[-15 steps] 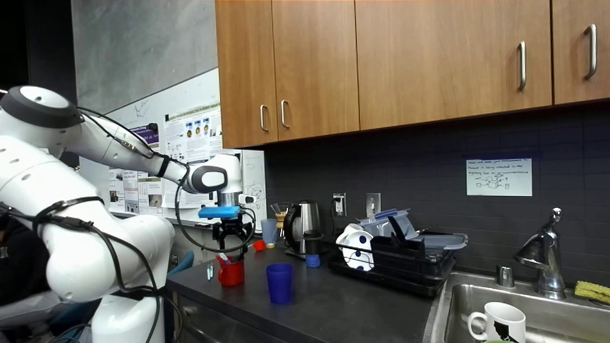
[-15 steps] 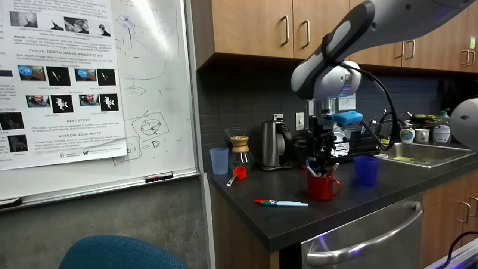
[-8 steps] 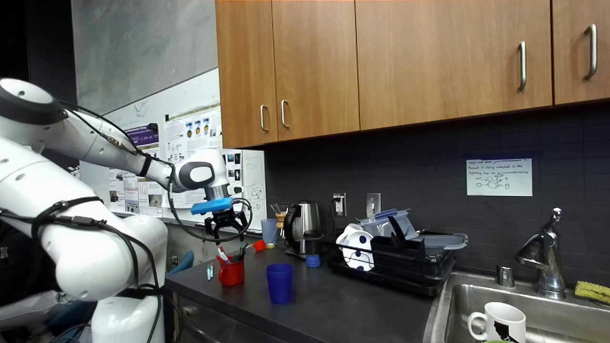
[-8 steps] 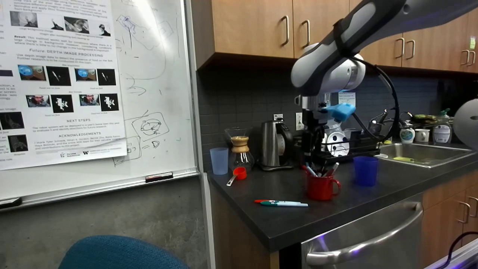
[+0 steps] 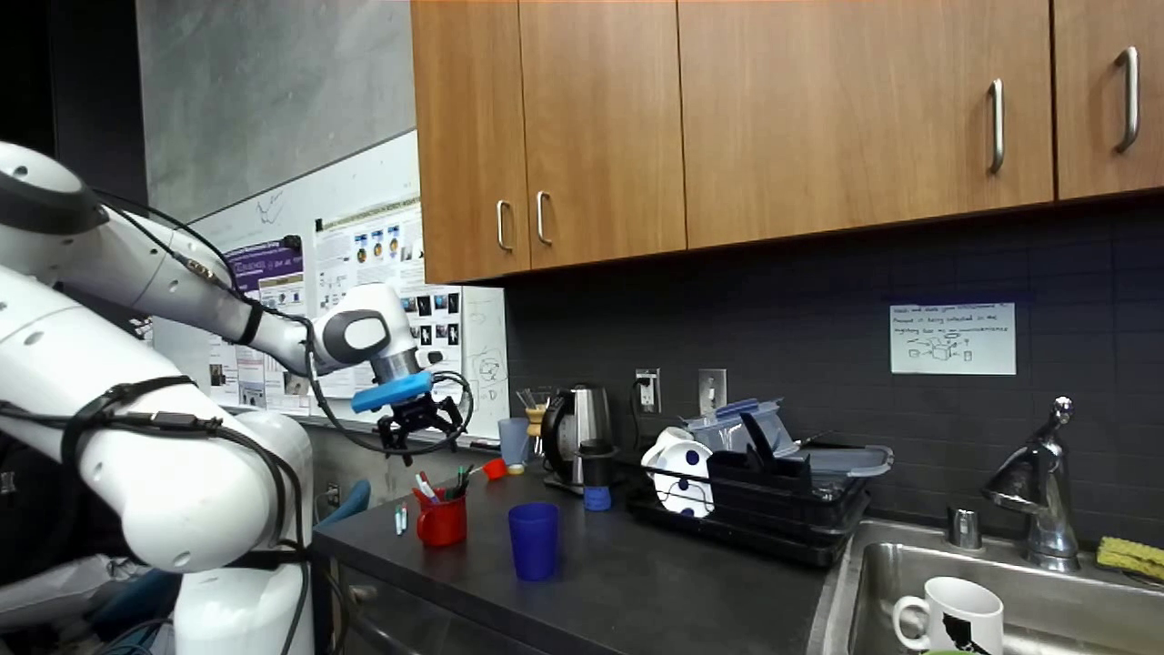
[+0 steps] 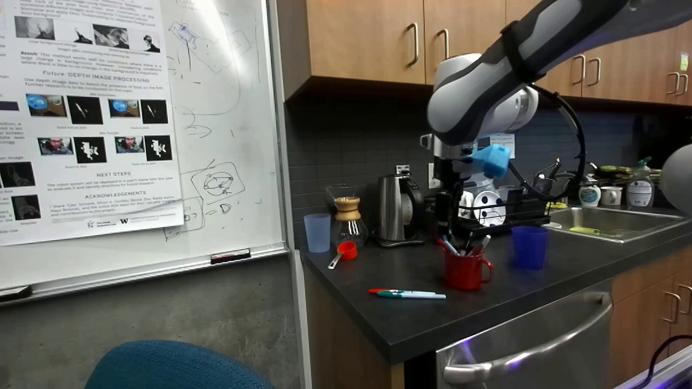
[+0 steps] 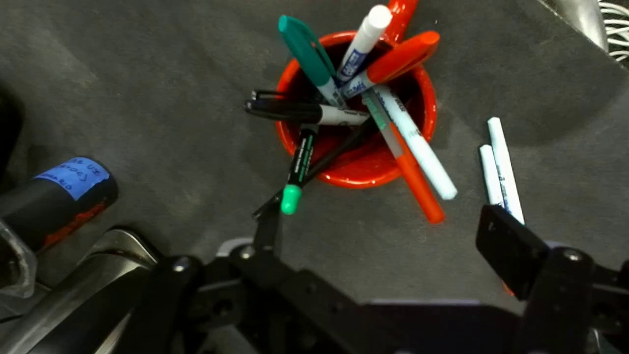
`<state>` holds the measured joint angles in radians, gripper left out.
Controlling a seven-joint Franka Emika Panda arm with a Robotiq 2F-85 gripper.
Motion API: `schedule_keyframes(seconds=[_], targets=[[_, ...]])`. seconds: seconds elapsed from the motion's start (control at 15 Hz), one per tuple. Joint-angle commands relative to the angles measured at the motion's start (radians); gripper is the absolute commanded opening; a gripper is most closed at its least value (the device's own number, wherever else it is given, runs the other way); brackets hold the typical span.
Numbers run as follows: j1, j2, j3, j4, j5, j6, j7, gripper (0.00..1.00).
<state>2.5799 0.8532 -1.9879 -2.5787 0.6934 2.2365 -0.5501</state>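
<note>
Spread wide, the hand [image 7: 378, 231] holds nothing: bare table [image 7: 393, 255] shows between its fingers [image 7: 511, 250] at the bottom of the wrist view. Over the last second it has risen off the red mug [image 6: 460, 274], tipped back and shifted toward the left of an exterior view, so it now hangs clear above the mug instead of down at it. That probably leaves the mug's contents free of the hand. Upper middle in the wrist view, pens [image 7: 417, 147] fan out of the mug in several directions. It stands upright where it was, at the lower left of an exterior view. Two loose pens [image 6: 413, 295] lie side by side on the table near it, also unmoved, partly covered by a finger at the wrist view's right. Farther out are a blue cup [image 5: 534, 543], a kettle [image 6: 390, 210] and a dish rack [image 5: 746, 535].
</note>
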Motion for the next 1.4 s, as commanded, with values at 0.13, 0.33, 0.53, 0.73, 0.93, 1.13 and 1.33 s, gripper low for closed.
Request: schedule_keyframes(seconds=[0.13,0.33,0.53,0.73,0.93,1.13,1.33], targets=[[0.039,-0.114,-0.018,0.015,-0.074,0.059,-0.003,1.00],[0.022,-0.147,0.024,0.069,-0.026,0.039,-0.106,1.00],[0.011,-0.188,0.063,0.118,-0.046,0.039,-0.169,1.00],[0.010,-0.296,0.110,0.145,-0.134,0.096,-0.185,1.00],[-0.012,-0.393,0.166,0.146,-0.237,0.176,-0.179,1.00],[-0.056,-0.504,0.215,0.145,-0.364,0.246,-0.161,1.00],[-0.120,-0.590,0.268,0.149,-0.462,0.270,-0.146,1.00]])
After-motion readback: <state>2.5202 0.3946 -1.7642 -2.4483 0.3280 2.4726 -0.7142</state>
